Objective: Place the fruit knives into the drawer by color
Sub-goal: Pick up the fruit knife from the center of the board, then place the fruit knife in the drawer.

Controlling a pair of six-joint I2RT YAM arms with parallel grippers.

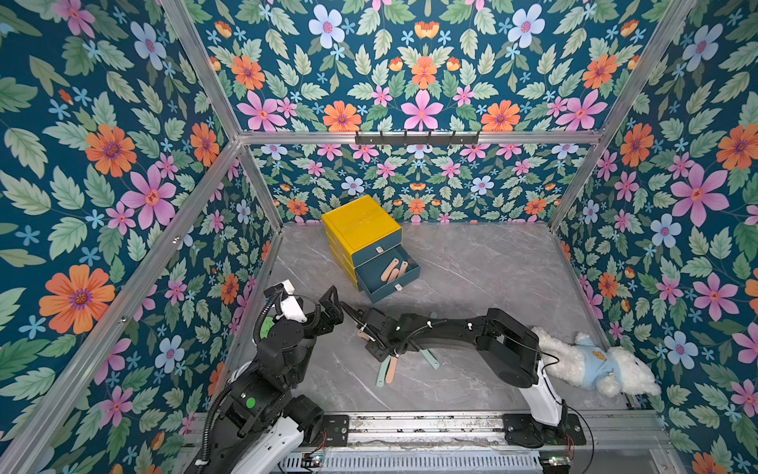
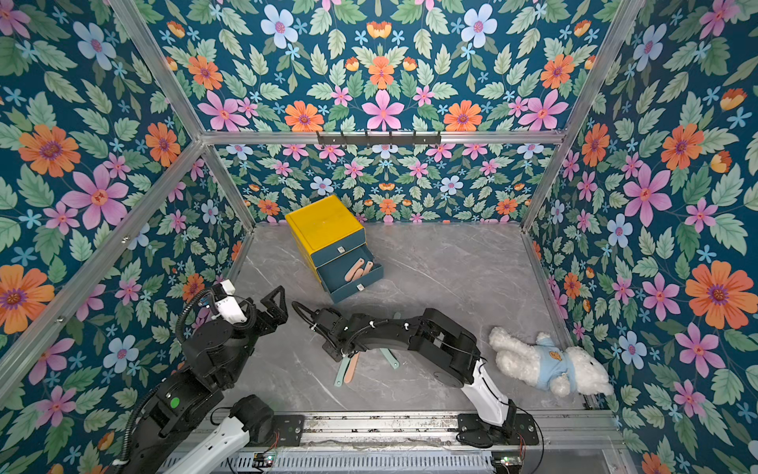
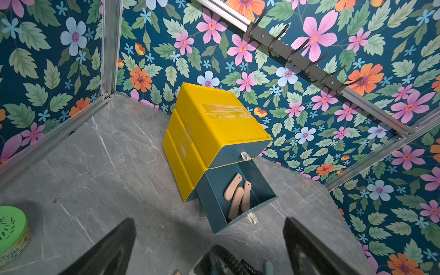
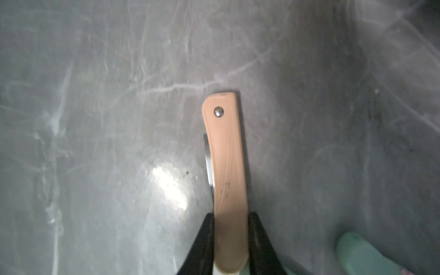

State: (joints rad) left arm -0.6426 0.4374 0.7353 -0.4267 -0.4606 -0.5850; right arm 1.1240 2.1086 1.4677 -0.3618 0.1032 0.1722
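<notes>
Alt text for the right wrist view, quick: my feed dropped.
A folded salmon-pink fruit knife lies on the grey marble table, gripped at both sides by the black fingers of the right hand. The end of a mint-teal fruit knife shows nearby.

We hold our left black parallel gripper (image 2: 279,308) raised, jaws spread wide, on the folded black-and-white left arm (image 1: 283,353). Our right black parallel gripper (image 4: 231,217) pinches a salmon-pink folded knife (image 4: 226,154) between both fingers, the black right arm (image 1: 459,332) stretched low toward our left.
</notes>
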